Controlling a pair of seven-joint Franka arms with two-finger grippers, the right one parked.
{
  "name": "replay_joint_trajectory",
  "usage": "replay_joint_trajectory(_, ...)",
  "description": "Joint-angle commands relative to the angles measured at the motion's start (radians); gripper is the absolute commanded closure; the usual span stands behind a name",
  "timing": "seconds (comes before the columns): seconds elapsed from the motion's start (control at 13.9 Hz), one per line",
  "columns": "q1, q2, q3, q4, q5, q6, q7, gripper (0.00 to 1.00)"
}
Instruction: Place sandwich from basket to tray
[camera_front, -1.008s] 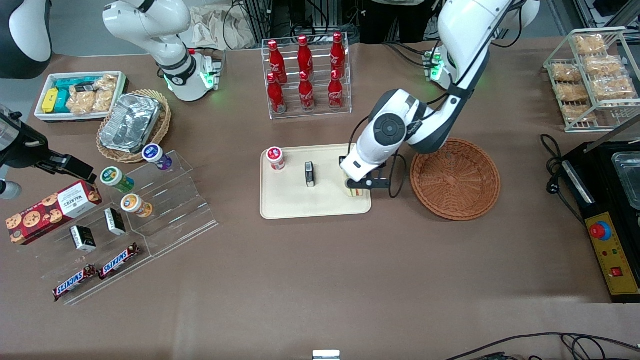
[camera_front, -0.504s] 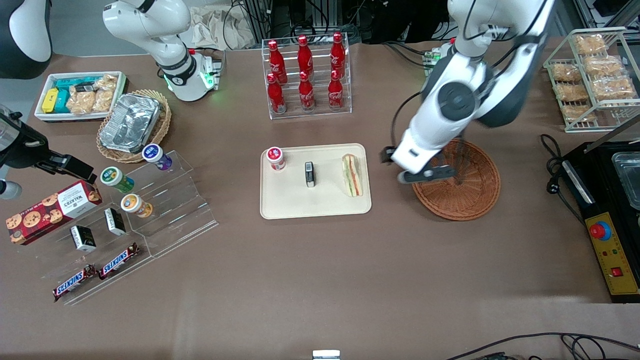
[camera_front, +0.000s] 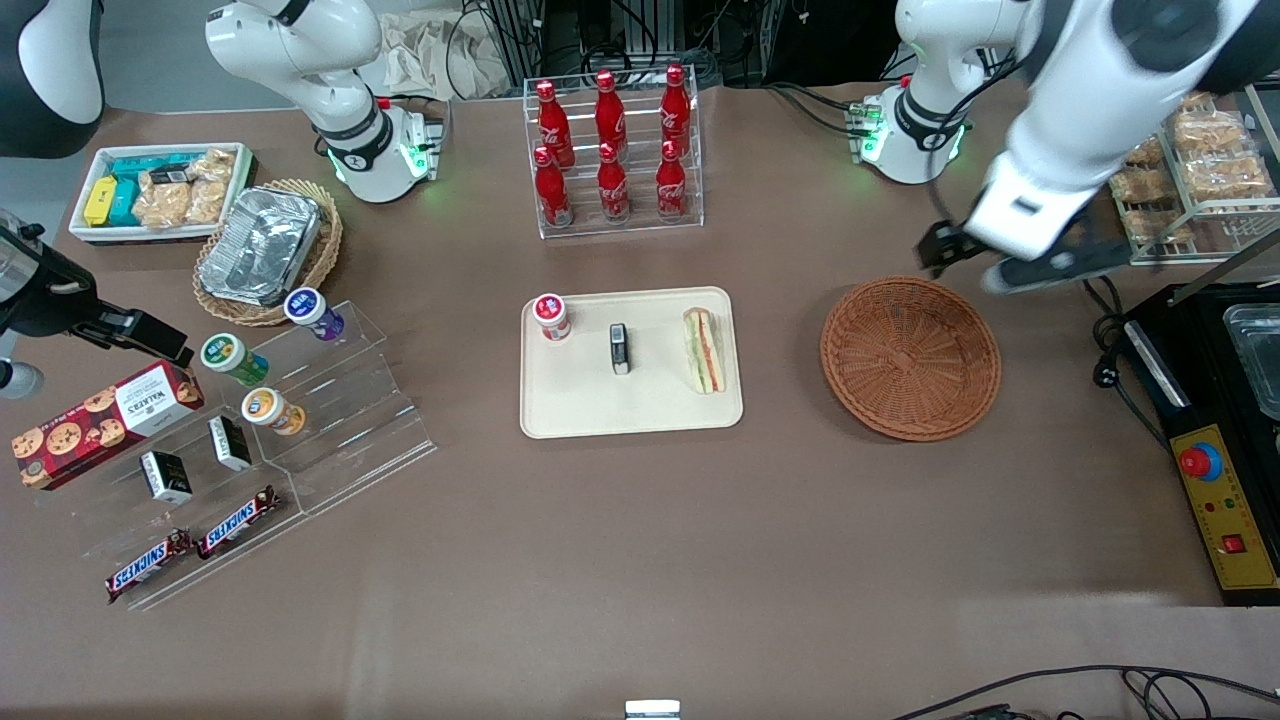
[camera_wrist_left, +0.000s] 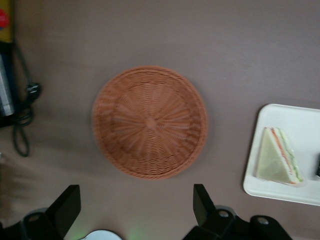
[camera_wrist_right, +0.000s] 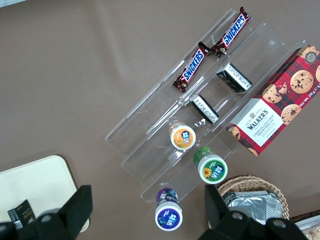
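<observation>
The sandwich (camera_front: 703, 350) (camera_wrist_left: 278, 157), a pale wedge with red and green filling, lies on the cream tray (camera_front: 580, 405) (camera_wrist_left: 305, 125) at the end nearest the basket. The round reddish-brown wicker basket (camera_front: 910, 358) (camera_wrist_left: 150, 121) has nothing in it. My gripper (camera_front: 995, 262) (camera_wrist_left: 135, 200) hangs high above the table, just past the basket's rim toward the working arm's end and farther from the front camera. It is open and holds nothing.
A red-lidded cup (camera_front: 550, 316) and a small dark box (camera_front: 620, 348) share the tray. A clear rack of cola bottles (camera_front: 612, 150) stands farther back. A wire rack of bagged crackers (camera_front: 1190, 150) and a black machine (camera_front: 1220, 400) sit at the working arm's end.
A second ago my gripper was down at the sandwich on the tray. It has since let go, risen and swung away over the basket toward the working arm's end. The sandwich stays on the tray.
</observation>
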Motion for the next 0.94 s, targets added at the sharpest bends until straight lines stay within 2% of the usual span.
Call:
replay_joint_trajectory(0.0, 0.09, -0.05, -0.001, 0.012, 0.014, -0.054, 0.025, 0.0)
replay_joint_trajectory(0.14, 0.144, -0.041, 0.005, 0.075, 0.015, -0.069, 0.041, 0.0)
replay_joint_trajectory(0.22, 0.175, -0.037, 0.005, 0.089, 0.012, -0.069, 0.119, 0.0)
replay_joint_trajectory(0.5, 0.192, -0.034, 0.016, 0.124, 0.017, -0.1, 0.579, 0.0)
replay_joint_trajectory(0.72, 0.21, -0.018, 0.033, 0.135, 0.012, -0.1, 0.612, 0.0)
replay_joint_trajectory(0.86, 0.21, -0.015, 0.033, 0.132, 0.015, -0.102, 0.524, 0.0)
